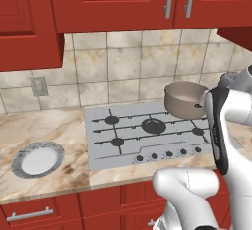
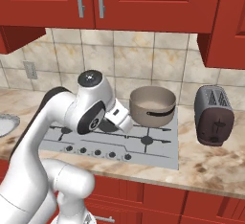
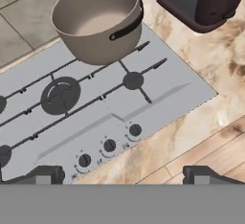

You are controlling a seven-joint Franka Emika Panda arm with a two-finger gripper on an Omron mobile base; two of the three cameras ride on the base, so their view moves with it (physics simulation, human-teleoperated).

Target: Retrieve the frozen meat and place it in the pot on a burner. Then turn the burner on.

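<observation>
One pot (image 3: 98, 19) on rear burner; hand (image 3: 122, 174) wide open, empty; no legible writing.

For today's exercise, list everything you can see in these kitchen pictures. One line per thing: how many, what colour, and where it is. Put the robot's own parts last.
pot: one, grey-brown with pale inside, on the cooktop's back right burner.
cooktop: one, light grey with dark burners, set in the counter.
knobs: a row along the cooktop's front edge, dark.
toaster: one, dark grey, on the counter right of the cooktop.
plate: one, white with grey rim, on the counter left of the cooktop.
counter: marbled beige.
wall cabinets: red, above the counter.
arm: white with dark joints.
gripper: dark finger tips, open, above the cooktop's front edge.
</observation>
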